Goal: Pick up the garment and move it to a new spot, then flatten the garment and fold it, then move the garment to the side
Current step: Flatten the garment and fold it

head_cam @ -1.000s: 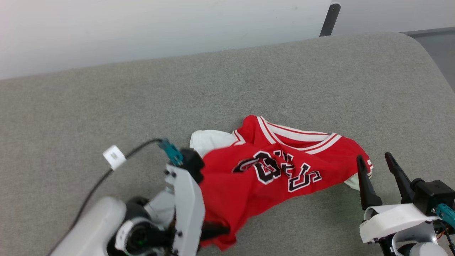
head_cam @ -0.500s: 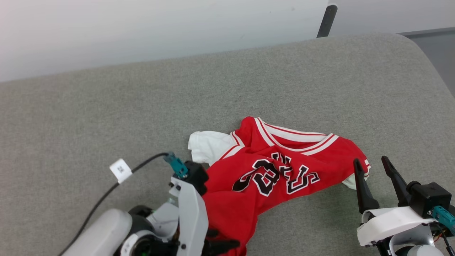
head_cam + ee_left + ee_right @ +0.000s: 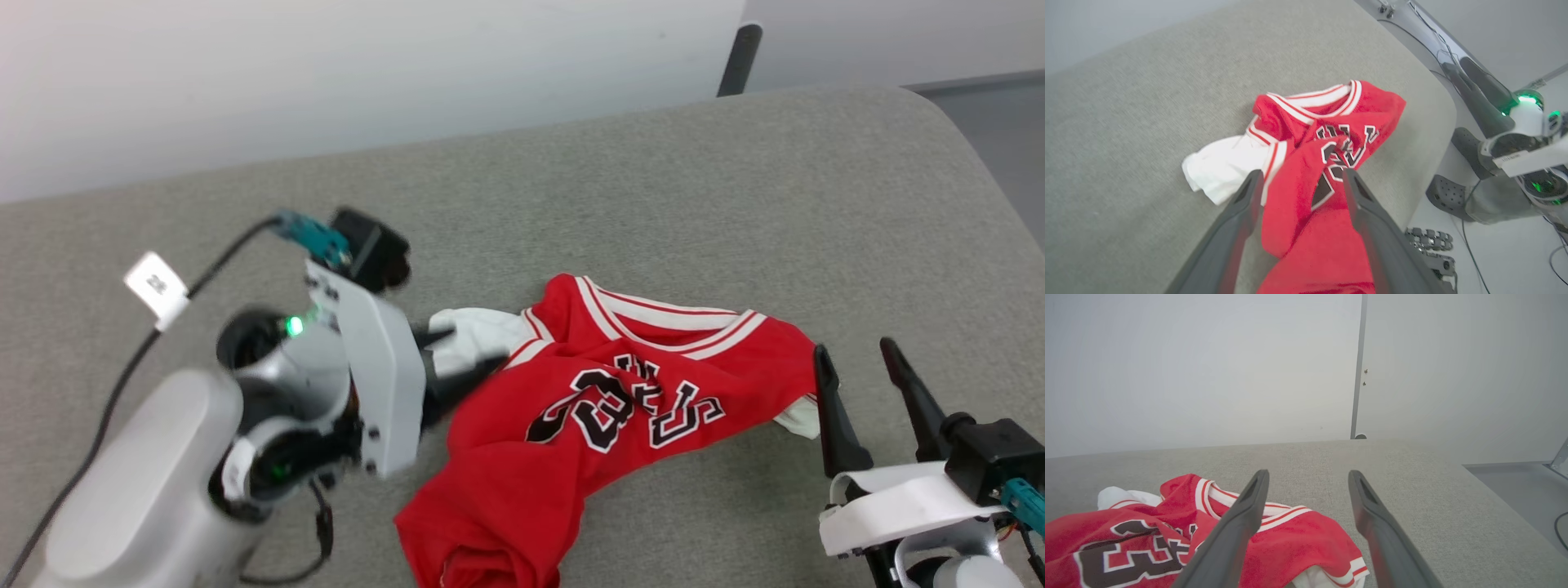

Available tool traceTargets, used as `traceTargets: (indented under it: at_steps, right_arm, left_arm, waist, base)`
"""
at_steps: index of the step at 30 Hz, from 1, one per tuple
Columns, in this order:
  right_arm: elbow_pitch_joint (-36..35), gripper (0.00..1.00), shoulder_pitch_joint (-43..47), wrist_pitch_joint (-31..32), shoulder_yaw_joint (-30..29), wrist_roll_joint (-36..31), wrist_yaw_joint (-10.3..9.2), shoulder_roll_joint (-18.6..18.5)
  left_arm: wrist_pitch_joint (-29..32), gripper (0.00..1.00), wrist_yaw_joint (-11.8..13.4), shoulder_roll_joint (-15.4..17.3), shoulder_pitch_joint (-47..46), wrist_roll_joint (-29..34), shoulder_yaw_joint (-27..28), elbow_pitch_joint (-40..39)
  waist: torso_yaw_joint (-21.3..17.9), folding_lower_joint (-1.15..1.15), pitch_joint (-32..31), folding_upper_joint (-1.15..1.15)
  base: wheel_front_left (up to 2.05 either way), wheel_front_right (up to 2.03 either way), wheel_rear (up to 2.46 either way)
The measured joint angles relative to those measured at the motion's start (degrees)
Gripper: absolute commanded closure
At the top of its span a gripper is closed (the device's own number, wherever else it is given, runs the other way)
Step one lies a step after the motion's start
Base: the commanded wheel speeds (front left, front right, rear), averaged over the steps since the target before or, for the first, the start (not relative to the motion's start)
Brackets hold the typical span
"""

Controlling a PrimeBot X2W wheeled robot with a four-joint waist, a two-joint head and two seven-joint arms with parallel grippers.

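As it lies, the garment [image 3: 522, 482] runs near-left to far-right, collar away.

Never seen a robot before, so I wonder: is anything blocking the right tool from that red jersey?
Nothing visible does. The right tool is open near the jersey's edge, in the air above the grey surface.

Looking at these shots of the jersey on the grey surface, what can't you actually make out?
- Lower hem of the garment: cut off by the bottom edge, head view.
- Its chest lettering: folds hide part of it, head view.
- The left gripper: motion-blurred in head view; whether its fingers touch the cloth is unclear.
- The cable tag: print too small and blurred, head view.
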Motion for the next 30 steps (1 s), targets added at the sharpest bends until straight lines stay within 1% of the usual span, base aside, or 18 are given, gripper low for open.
traceTargets:
  at_steps: [4, 9, 13, 17, 23, 30]
  right_arm:
    - [-1.1, 0.00, -0.8, -1.9, 0.2, -0.8, 0.00, 0.0]
    - [-2.0, 0.00, -1.0, -3.2, 0.3, -1.2, 0.00, 0.0]
    - [-2.0, 0.00, -1.3, -3.8, 0.4, -1.2, 0.01, 0.0]
    - [-1.7, 0.00, -1.4, -4.4, 0.5, -0.6, 0.01, 0.1]
    - [-0.6, 0.00, -2.1, -5.3, 0.7, 0.5, 0.00, 0.1]
    - [0.2, 0.00, -2.9, -5.9, 0.8, 0.9, 0.00, 0.1]
  left_arm:
    - [-6.7, 0.00, -3.8, -1.1, -2.9, 3.7, 0.5, 5.6]
    - [-11.6, 0.00, -6.3, -1.4, -5.7, 6.2, -0.1, 13.5]
    - [-13.3, 0.00, -7.2, -0.7, -7.4, 7.1, -0.6, 19.1]
    - [-13.5, 0.00, -7.5, 0.4, -9.1, 7.8, -1.4, 24.6]
    - [-11.3, 0.00, -7.7, 1.2, -10.5, 7.7, -2.6, 31.4]
    - [-10.1, 0.00, -7.8, 1.3, -11.7, 8.2, -4.0, 36.3]
  waist:
    - [-1.0, 0.00, 0.4, 0.00]
    - [-2.7, 0.00, 1.5, 0.00]
    - [-4.2, 0.00, 2.8, 0.00]
    - [-5.8, 0.00, 4.4, 0.00]
    - [-8.0, 0.00, 6.8, 0.00]
    - [-9.4, 0.00, 8.6, 0.00]
  base:
    - [0.00, 0.00, 0.00]
    - [0.00, 0.00, 0.00]
    - [0.00, 0.00, 0.00]
    - [0.00, 0.00, 0.00]
    - [0.00, 0.00, 0.00]
    - [0.00, 0.00, 0.00]
